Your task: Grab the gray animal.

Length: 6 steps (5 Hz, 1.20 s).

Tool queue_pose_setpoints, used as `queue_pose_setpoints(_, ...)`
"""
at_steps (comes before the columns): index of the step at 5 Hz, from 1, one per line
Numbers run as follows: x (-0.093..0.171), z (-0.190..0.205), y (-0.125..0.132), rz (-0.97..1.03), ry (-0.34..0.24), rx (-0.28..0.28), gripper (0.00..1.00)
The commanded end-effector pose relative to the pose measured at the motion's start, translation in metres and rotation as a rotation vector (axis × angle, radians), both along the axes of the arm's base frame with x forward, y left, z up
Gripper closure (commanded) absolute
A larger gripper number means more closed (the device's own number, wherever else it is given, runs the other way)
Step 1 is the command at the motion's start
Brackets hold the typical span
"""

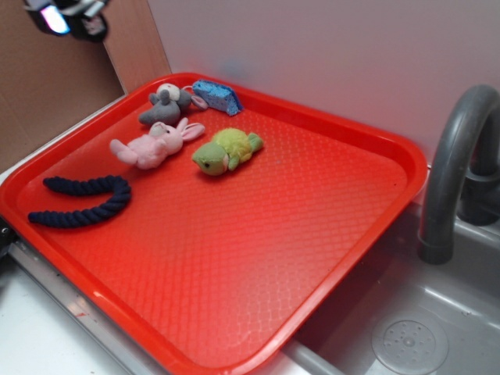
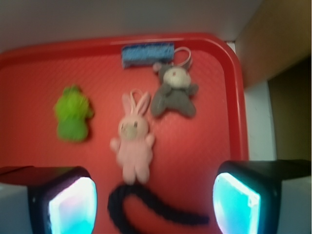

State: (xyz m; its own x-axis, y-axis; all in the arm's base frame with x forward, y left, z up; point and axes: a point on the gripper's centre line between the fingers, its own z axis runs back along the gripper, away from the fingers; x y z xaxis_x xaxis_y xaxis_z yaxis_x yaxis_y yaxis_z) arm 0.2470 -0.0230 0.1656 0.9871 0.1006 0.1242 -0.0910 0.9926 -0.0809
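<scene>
The gray animal (image 1: 164,104) (image 2: 174,92) is a small gray plush lying near the far left corner of the red tray (image 1: 344,234). Beside it lie a pink plush bunny (image 1: 155,145) (image 2: 133,138) and a green-yellow plush turtle (image 1: 226,150) (image 2: 73,113). My gripper (image 1: 66,17) hangs high above the tray's left side, at the exterior view's top left corner. In the wrist view the gripper (image 2: 153,204) is open, its two glowing pads far apart, with nothing between them; the toys lie well below.
A blue sponge (image 1: 216,95) (image 2: 147,53) lies at the tray's far edge behind the gray animal. A dark blue rope (image 1: 82,200) (image 2: 151,209) curls at the tray's left. A gray faucet (image 1: 457,168) and sink stand to the right; a wall runs behind.
</scene>
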Motion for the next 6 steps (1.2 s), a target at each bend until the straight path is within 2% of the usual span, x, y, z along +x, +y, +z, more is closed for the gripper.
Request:
queue_pose_setpoints(1, 0.06, -0.043, 0.032, 0.128, -0.022, 0.045, 0.0)
queue_pose_setpoints(2, 0.075, -0.067, 0.033, 0.1, -0.009, 0.097, 0.0)
queue_pose_setpoints(3, 0.075, -0.091, 0.024, 0.049, 0.027, 0.129, 0.0)
queue_pose_setpoints(5, 0.078, -0.123, 0.001, -0.006, 0.061, 0.081, 0.0)
queue_pose_setpoints(6, 0.082, -0.131, -0.002, 0.003, 0.076, 0.091, 0.0)
